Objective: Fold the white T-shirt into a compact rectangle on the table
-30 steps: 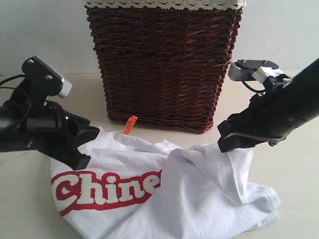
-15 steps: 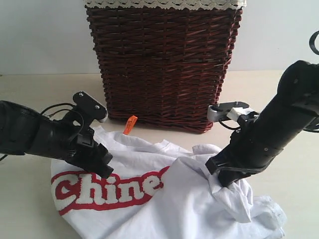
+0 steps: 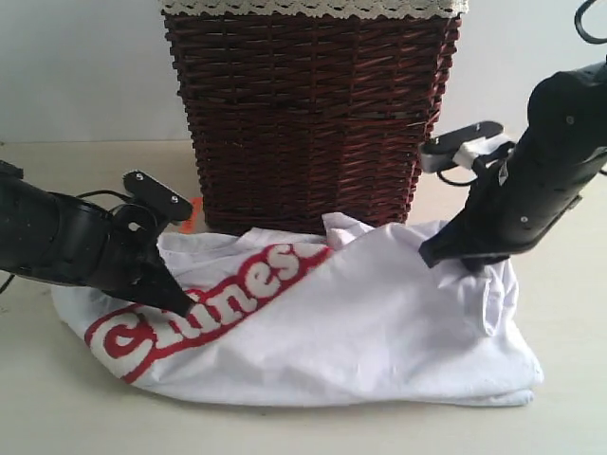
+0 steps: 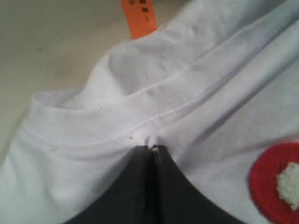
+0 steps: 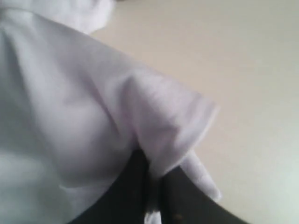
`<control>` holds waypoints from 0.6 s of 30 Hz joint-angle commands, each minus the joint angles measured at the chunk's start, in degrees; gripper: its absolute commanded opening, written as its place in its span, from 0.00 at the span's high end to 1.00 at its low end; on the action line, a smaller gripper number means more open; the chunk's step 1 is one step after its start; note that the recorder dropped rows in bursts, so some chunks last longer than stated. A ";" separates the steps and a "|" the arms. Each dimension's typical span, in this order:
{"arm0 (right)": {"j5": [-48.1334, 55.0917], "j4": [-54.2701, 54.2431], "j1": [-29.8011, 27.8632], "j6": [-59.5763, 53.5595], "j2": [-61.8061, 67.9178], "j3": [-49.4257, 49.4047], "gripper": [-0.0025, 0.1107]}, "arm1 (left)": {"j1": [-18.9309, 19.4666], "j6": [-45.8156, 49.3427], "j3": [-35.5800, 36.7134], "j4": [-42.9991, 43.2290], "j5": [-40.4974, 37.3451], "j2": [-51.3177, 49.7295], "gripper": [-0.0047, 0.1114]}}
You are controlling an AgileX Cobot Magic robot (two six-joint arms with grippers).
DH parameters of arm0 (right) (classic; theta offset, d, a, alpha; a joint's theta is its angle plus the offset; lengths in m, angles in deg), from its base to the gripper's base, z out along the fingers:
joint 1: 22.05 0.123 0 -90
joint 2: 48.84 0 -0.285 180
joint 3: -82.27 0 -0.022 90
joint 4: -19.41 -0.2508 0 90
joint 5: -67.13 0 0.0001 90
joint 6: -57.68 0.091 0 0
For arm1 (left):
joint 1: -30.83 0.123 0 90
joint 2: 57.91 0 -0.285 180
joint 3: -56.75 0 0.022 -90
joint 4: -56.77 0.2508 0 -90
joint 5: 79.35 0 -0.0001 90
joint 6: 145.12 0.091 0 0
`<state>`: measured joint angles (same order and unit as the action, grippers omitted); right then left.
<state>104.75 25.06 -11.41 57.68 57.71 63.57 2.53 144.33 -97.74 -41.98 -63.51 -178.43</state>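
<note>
The white T-shirt point(image 3: 370, 332) lies spread on the table point(image 3: 38, 408) in front of the basket, its red-edged lettering point(image 3: 209, 308) running slantwise. My left gripper point(image 3: 178, 305) is shut on the shirt's left side; in the left wrist view its jaws point(image 4: 153, 148) pinch a stitched seam of the T-shirt point(image 4: 196, 84), close to the orange tag point(image 4: 139, 16). My right gripper point(image 3: 438, 258) is shut on the shirt's upper right part, which hangs lifted from it. In the right wrist view a fold of the T-shirt point(image 5: 93, 102) is caught between the right gripper's point(image 5: 152, 175) jaws.
A tall dark wicker basket point(image 3: 308, 123) with white lace trim stands right behind the shirt, close to both arms. Bare tabletop point(image 5: 252, 70) shows to the right of the shirt and along the front edge. A pale wall rises behind.
Both grippers have shut on the shirt and drawn it back toward the basket. The cloth is now stretched wider between them, and the lettering has tilted.
</note>
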 commanded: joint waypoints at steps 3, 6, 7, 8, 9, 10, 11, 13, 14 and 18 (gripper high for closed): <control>-1.87 17.80 0.00 18.86 -0.75 3.55 0.98 | 0.32 -5.16 3.94 -1.19 9.91 6.26 0.96; -0.11 19.85 0.00 21.90 -0.75 4.50 0.88 | 0.32 -7.34 5.98 -1.19 11.38 9.85 0.96; 0.95 19.85 0.00 21.90 -0.75 4.76 0.82 | 0.32 -8.56 6.56 -1.19 11.77 10.94 0.96; 1.91 19.96 0.00 21.90 -0.97 4.76 0.74 | 0.32 -9.49 7.22 -1.19 11.87 11.95 0.96; 2.66 20.08 0.00 21.59 -1.20 4.76 0.67 | 0.32 -9.49 7.72 -1.19 11.87 13.00 0.95; 3.44 20.08 0.00 20.56 -1.44 4.76 0.58 | 0.32 -9.49 8.35 -1.19 11.87 14.14 0.93; 4.42 20.32 0.00 19.63 -2.02 4.76 0.49 | 0.32 -9.49 8.86 -1.19 11.87 15.33 0.90; 5.67 20.46 0.00 19.18 -3.19 4.76 0.40 | 0.32 -9.38 9.50 -1.19 12.82 17.80 0.81; 6.35 19.51 0.00 19.41 -4.75 4.76 0.39 | 0.32 -9.25 10.11 -1.19 13.57 20.18 0.74; 17.00 -4.72 0.00 -0.79 -7.89 4.42 0.48 | 0.32 -9.25 14.02 -1.19 12.15 31.29 0.58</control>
<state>115.59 31.79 -11.41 66.99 50.46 68.07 2.65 135.75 -85.79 -42.98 -50.60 -151.67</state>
